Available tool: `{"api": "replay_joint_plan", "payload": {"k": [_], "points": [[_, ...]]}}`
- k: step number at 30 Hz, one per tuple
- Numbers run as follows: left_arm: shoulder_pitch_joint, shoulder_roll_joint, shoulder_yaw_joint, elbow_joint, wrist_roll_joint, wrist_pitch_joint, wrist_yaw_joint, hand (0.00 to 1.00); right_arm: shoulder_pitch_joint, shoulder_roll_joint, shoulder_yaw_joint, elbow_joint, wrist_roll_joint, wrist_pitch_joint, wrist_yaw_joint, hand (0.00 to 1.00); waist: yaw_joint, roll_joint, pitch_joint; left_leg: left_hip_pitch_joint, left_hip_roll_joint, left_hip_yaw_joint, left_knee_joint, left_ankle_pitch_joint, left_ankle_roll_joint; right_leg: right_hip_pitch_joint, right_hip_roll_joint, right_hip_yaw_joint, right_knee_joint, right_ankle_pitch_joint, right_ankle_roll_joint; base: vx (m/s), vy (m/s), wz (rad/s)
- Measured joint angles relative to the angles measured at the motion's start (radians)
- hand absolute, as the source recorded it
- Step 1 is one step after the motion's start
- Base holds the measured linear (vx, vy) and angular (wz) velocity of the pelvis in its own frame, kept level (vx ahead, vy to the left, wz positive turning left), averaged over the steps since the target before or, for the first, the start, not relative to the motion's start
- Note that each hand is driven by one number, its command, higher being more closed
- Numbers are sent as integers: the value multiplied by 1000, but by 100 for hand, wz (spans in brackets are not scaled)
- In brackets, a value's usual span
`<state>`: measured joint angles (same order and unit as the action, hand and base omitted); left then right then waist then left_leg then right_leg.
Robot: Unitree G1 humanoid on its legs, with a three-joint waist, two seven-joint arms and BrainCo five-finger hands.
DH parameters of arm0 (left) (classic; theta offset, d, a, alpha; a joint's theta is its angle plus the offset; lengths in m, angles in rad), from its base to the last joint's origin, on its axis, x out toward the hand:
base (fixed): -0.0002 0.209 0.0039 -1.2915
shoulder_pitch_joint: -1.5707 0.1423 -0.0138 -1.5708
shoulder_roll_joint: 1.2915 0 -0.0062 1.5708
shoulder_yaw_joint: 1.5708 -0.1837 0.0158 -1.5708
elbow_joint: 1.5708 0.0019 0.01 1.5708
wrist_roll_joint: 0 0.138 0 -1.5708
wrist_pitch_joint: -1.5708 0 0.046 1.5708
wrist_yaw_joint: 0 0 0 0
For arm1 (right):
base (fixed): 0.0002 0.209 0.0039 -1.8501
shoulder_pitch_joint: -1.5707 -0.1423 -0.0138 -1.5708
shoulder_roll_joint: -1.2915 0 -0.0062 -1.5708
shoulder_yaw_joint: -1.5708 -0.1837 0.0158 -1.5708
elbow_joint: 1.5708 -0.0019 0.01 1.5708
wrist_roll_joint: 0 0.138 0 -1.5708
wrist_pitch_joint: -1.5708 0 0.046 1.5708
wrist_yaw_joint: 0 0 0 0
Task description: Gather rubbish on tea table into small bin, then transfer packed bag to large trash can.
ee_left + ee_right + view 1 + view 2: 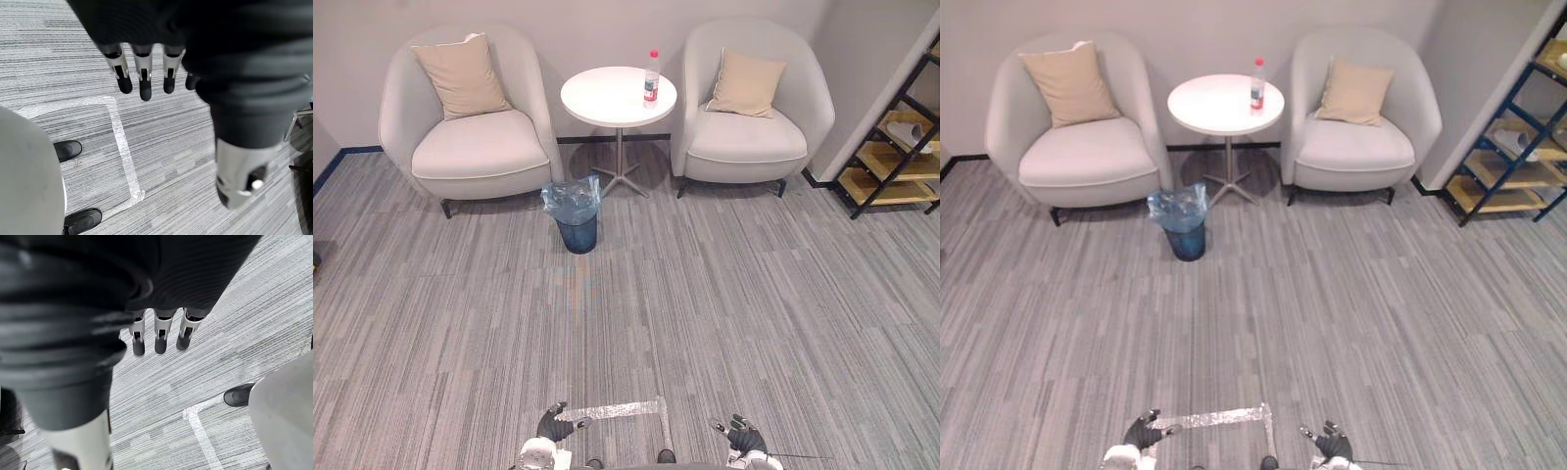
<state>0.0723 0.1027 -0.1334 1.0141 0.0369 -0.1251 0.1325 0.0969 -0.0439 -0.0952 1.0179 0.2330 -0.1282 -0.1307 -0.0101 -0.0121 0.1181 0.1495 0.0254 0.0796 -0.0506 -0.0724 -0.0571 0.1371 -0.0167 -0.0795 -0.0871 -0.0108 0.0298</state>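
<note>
A clear plastic bottle [652, 77] with a red cap and red label stands on the round white tea table [607, 100] between two armchairs. In front of the table, on the carpet, sits a small dark blue bin [576, 217] lined with a clear blue bag. My left hand [555, 425] and right hand [741, 434] hang low at the near edge, far from the table. In the wrist views the left hand's fingers [143, 73] and the right hand's fingers [159, 335] point straight down at the carpet, holding nothing.
Two light grey armchairs [470, 117] [749, 108] with beige cushions flank the table. A wooden shelf unit with a black frame [899, 147] stands at the right wall. A silver tape square [622, 411] marks the grey carpet near me.
</note>
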Motion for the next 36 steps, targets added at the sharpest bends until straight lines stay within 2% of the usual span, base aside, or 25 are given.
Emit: {"api": "replay_joint_plan", "payload": {"k": [19,29,33,36], "points": [[-13,4,-1,19,3,2,-3,0,-18,0,22,21,-37,2,2,0,0,-12,5,27,0,33,-22,5,4,2,2,30,0,0,0,-26,-18,-5],[-25,6,-6,20,19,4,-4,0,-22,-5,22,18,-36,11,4,0,1,-16,7,-11,15,131,2,-18,3,-79,20,119,35,5,-4,-25,-28,-28],[-31,0,-20,20,19,6,-5,0,-36,-11,21,12,-37,12,4,0,-8,-5,19,-12,28,165,12,-32,-9,-142,36,145,142,-51,-11,21,-38,-25],[-43,-7,-22,19,18,5,-5,0,-33,-14,21,0,-37,13,6,0,-9,0,26,-16,44,163,69,-74,-25,-167,38,113,237,-125,-22,48,-66,6]]}}
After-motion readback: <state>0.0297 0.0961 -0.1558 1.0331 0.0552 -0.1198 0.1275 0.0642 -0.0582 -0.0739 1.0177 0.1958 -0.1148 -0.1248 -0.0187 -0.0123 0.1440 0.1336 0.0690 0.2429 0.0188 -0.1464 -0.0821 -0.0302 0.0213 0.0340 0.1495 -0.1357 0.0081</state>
